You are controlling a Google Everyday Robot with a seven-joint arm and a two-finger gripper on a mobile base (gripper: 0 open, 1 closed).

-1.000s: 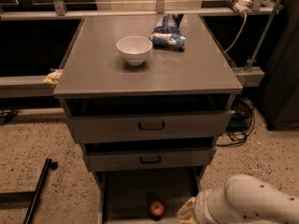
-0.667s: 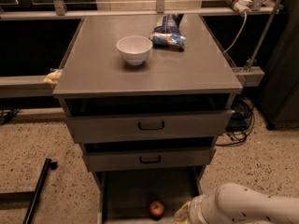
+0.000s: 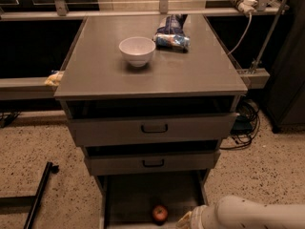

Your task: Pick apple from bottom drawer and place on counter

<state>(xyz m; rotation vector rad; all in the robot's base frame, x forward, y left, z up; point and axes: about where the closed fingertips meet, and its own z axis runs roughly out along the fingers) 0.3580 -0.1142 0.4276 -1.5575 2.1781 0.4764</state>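
Note:
The apple (image 3: 160, 213) is small and red, and lies in the open bottom drawer (image 3: 127, 194) near its front middle. My white arm (image 3: 252, 215) comes in from the lower right corner. My gripper (image 3: 184, 221) is at the arm's end, low over the drawer's front right, just right of the apple and apart from it. Most of the gripper is cut off by the bottom edge. The grey counter (image 3: 190, 73) tops the cabinet.
A white bowl (image 3: 137, 50) and a blue snack bag (image 3: 171, 35) sit on the counter. The two upper drawers (image 3: 153, 128) with black handles stand slightly pulled out above the bottom drawer. A black bar (image 3: 38, 194) lies on the floor at left; cables (image 3: 245, 123) hang at right.
My arm has sunk lower in view, and the gripper end has shifted slightly left toward the apple. The apple, bowl and bag have not moved.

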